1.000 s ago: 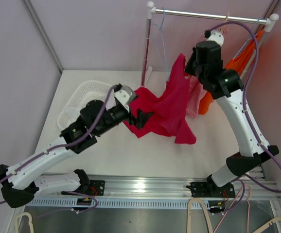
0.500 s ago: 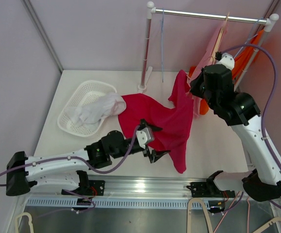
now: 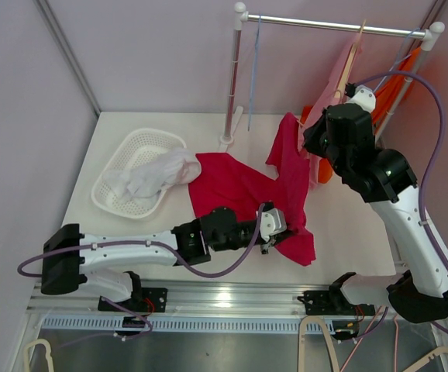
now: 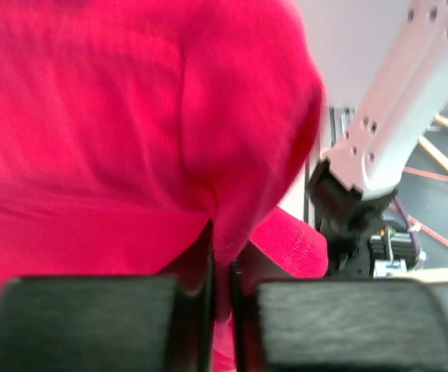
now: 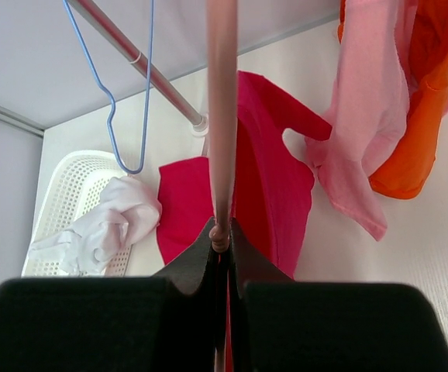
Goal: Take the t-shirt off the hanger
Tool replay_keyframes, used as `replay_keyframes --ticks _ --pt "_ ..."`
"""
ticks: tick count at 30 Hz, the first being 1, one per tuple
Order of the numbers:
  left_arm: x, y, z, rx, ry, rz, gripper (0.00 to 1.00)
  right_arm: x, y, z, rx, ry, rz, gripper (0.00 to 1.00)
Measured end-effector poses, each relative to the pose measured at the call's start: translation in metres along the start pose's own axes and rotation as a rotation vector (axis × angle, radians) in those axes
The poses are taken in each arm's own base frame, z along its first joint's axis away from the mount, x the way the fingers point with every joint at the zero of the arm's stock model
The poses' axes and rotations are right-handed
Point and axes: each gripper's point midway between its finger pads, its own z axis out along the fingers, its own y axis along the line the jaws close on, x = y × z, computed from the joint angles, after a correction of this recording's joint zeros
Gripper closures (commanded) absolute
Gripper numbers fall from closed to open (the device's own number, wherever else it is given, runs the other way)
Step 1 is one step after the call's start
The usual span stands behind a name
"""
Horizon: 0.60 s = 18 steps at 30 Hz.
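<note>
Shifted since half a second back: left gripper (image 3: pixel 274 226), carried rightward along the near edge, closing on the red t-shirt (image 3: pixel 239 182); right arm nearly unchanged. Left gripper: jaws all but closed, with a fold of red cloth pinched between them in the wrist view. The grip is kept well above the table, apparently to draw the fabric away from the rack. Right gripper (image 3: pixel 315 144): closed to a slit on a pale hanger bar (image 5: pixel 222 116), seemingly to steady it against that pull. T-shirt: mostly held up in the air, one end raised beside the right gripper; whether it still catches on the hanger cannot be told. Nearby: blue hanger (image 3: pixel 259 70) bare on the rail (image 3: pixel 332 25); pink garment (image 5: pixel 356 132) and orange garment (image 5: pixel 414 116) hanging; white basket (image 3: pixel 135 147) holding a white garment (image 3: pixel 158 172).
</note>
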Motion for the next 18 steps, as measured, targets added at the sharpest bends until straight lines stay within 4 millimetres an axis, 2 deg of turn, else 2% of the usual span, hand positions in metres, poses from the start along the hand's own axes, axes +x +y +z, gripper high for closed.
replay_keyframes --ticks 3,5,11,13,15,18 --pt "-0.014 -0.006 0.003 0.004 -0.01 0.003 0.99 0.0 -0.001 0.003 0.011 -0.002 -0.004 1.0" --pt "-0.017 -0.022 -0.001 0.031 -0.003 0.017 0.99 0.002 -0.002 0.007 0.025 -0.001 -0.013 1.0" --pt "-0.032 -0.111 -0.027 0.252 -0.011 0.038 0.99 0.011 -0.009 0.035 0.093 0.042 -0.056 1.0" --pt "-0.031 -0.134 -0.036 0.325 -0.024 0.025 0.99 0.016 -0.012 0.043 0.111 0.072 -0.075 1.0" --pt "-0.013 -0.142 -0.041 0.347 0.001 0.01 0.99 0.025 -0.014 0.045 0.12 0.116 -0.102 1.0" --pt "0.04 -0.137 -0.045 0.326 0.109 -0.021 0.99 0.033 -0.017 0.041 0.116 0.163 -0.129 1.0"
